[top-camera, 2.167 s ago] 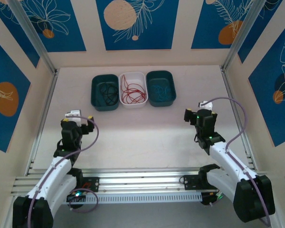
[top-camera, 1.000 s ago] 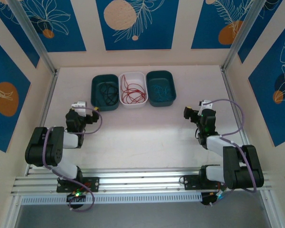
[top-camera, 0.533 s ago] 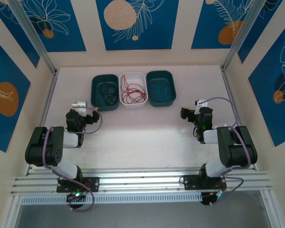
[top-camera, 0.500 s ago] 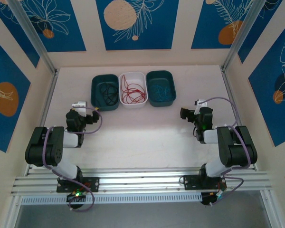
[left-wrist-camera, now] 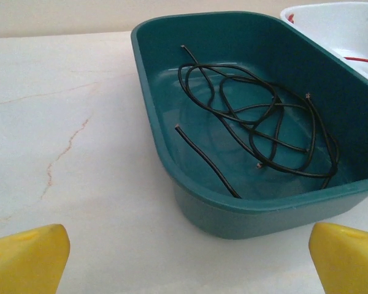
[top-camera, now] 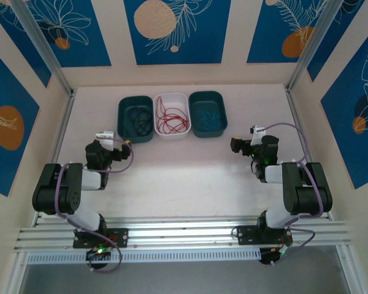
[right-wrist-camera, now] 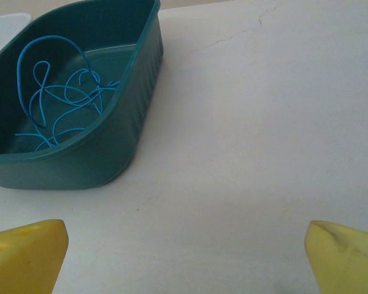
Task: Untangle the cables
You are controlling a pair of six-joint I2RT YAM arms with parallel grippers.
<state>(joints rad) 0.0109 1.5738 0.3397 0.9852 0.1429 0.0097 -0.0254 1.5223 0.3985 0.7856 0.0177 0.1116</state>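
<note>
Three bins stand in a row at the back of the table. Black cables (top-camera: pixel 135 119) (left-wrist-camera: pixel 257 122) lie looped in the left teal bin (top-camera: pixel 121 125) (left-wrist-camera: pixel 251 214). Red cables (top-camera: pixel 172 116) lie in the white bin (top-camera: pixel 172 96). Blue cables (top-camera: pixel 207 114) (right-wrist-camera: pixel 61 104) lie in the right teal bin (top-camera: pixel 221 98) (right-wrist-camera: pixel 80 165). My left gripper (top-camera: pixel 118 139) (left-wrist-camera: pixel 190 257) is low over the table just in front of the left bin, open and empty, its yellow fingertips (left-wrist-camera: pixel 30 257) far apart. My right gripper (top-camera: pixel 244 138) (right-wrist-camera: pixel 187 254) stands open and empty to the right of the right teal bin.
The pale table (top-camera: pixel 184 171) stretches between the arms and the bins. Patterned walls close in the left, right and back sides. An aluminium rail (top-camera: pixel 184 233) carries both arm bases at the near edge.
Both arms have folded down low to the table. Over the last second the right gripper slid slightly left and away, toward the right teal bin; the left moved too. Both stayed open.
</note>
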